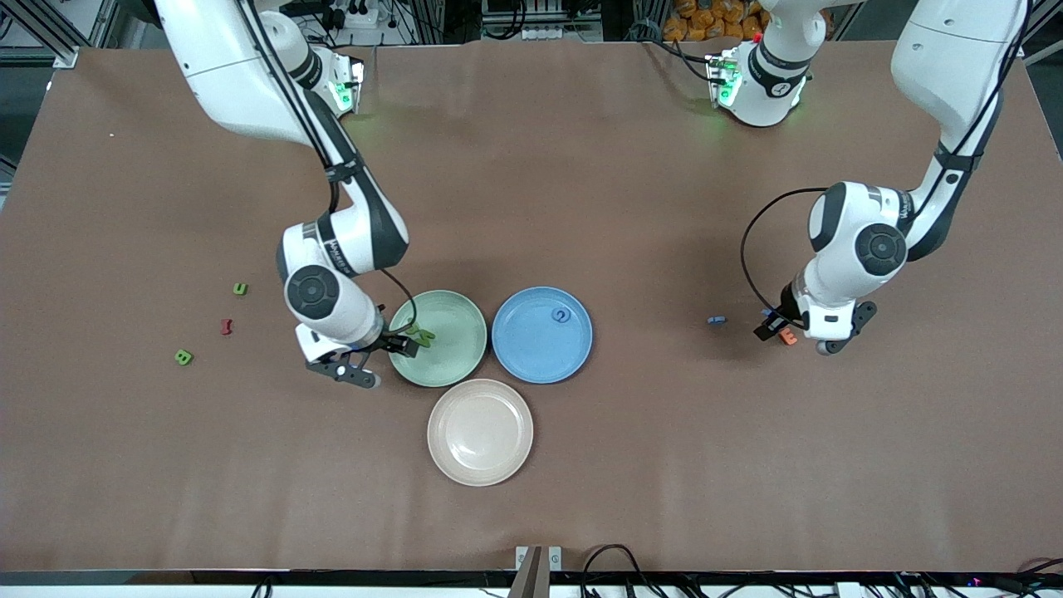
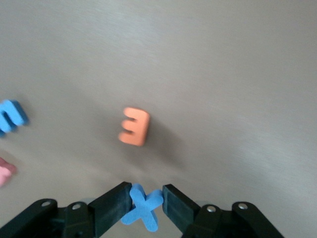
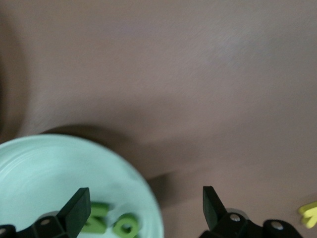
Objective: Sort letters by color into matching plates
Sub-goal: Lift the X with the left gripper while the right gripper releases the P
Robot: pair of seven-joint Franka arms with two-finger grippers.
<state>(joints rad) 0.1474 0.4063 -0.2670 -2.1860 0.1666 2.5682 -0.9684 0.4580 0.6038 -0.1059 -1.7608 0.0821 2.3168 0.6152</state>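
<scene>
Plates side by side: green plate (image 1: 453, 365) with two green letters (image 1: 421, 336) in it, blue plate (image 1: 531, 353) with one blue letter (image 1: 562, 316). Right gripper (image 3: 143, 208) over green plate's rim, fingers spread, holding nothing. Left gripper (image 2: 146, 206) clamped on blue X (image 2: 143, 208) above orange letter (image 2: 134, 126).
</scene>
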